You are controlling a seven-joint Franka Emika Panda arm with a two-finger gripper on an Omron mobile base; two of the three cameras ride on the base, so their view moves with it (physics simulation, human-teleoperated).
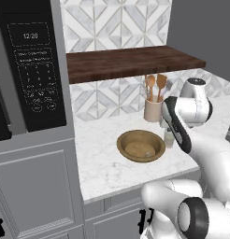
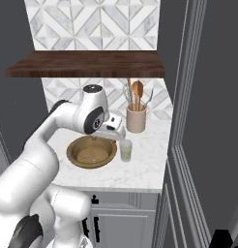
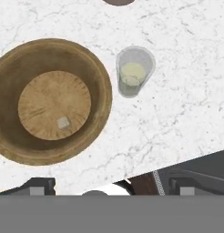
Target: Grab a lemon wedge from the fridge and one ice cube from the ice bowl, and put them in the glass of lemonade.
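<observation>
On the white marble counter, the ice bowl sits left of the glass of lemonade, the two just beside each other and well in from the front edge. One small pale ice cube lies on the bowl's flat floor; it is probably hard, light and slippery, best pinched across two opposite flat faces. The glass looks fragile and easy to tip. The gripper hangs above the glass; its fingers are spread.
</observation>
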